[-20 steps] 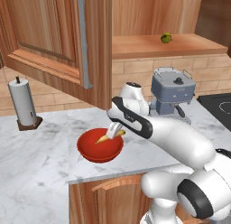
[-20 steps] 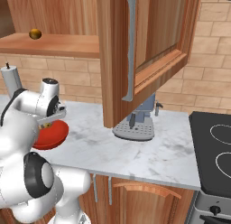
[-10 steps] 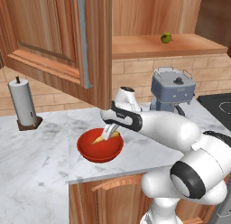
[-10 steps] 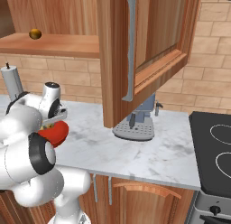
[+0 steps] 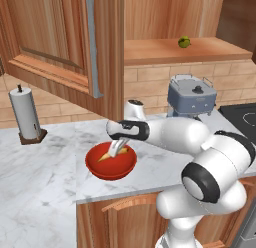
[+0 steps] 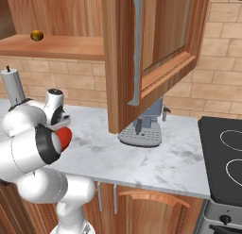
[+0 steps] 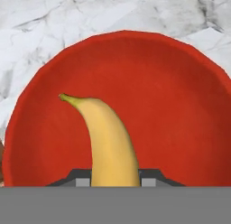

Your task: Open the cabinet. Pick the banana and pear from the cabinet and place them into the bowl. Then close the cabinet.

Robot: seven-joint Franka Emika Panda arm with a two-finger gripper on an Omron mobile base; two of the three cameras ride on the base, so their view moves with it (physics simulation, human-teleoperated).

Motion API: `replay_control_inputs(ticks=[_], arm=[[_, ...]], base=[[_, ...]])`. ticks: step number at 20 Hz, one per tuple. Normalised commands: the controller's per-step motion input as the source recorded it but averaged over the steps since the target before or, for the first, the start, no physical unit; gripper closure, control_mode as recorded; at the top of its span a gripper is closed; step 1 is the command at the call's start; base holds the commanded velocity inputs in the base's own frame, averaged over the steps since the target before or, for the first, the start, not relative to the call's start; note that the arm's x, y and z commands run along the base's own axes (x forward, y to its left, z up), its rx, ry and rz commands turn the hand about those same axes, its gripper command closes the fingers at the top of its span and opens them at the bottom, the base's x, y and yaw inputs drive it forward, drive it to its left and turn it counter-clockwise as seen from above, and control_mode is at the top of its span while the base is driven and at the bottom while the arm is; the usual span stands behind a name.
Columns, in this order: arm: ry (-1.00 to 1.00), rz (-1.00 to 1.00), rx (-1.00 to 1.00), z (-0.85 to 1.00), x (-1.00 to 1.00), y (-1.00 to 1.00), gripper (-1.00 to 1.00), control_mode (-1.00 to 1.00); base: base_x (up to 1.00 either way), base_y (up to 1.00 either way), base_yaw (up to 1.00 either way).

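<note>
Banana [image 7: 111,142] sits pinched around its middle in the tool [image 5: 118,148], hanging just over the red bowl [image 5: 111,162]. It's probably light, smooth and easily bruised. Bowl's rim is low with bare marble table [image 5: 45,177] around it; the open cabinet [image 5: 105,47] door overhangs nearby. Pear [image 5: 184,42] waits on the shelf.

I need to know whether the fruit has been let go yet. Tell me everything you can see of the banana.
The banana is small, curved, plain yellow with a greenish stem tip. The hand grips its middle between the two fingers, so it is not released. It hangs over the inside of the red bowl, stem pointing away from the hand. Whether it touches the bowl's floor cannot be told.
</note>
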Motion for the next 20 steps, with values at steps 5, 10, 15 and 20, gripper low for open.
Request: replay_control_inputs(ticks=[5,10,15,20], arm=[[-0.02,0.0,0.0,-0.25,0.07,0.06,1.0,-1.0],[0.0,0.0,0.0,-0.21,0.09,0.1,1.0,-1.0],[0.0,0.0,0.0,-0.17,0.08,0.13,1.0,-1.0],[0.0,0.0,0.0,-0.06,0.03,0.03,1.0,-1.0]], base=[[0.0,0.0,0.0],[0.0,0.0,0.0],[0.0,0.0,0.0],[0.0,0.0,0.0]])
